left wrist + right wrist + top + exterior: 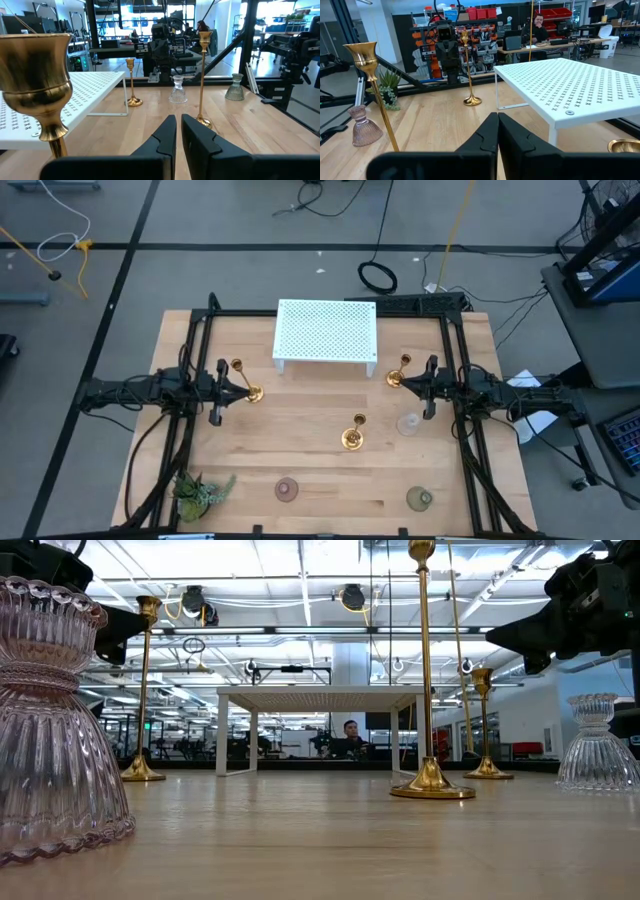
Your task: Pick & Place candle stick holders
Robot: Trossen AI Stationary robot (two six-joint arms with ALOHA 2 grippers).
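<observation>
Three gold candlesticks stand upright on their round bases: one at the left, one in the middle, one at the right. A clear glass holder, a pink one and a green one stand on the table nearer the front. My left gripper is shut and empty, right beside the left candlestick, whose cup shows close by in the left wrist view. My right gripper is shut and empty beside the right candlestick, whose cup shows in the right wrist view.
A white perforated rack stands on its legs at the far middle of the table. A green plant sprig lies at the near left corner. Black frame rails run along both sides. A person sits in the room beyond.
</observation>
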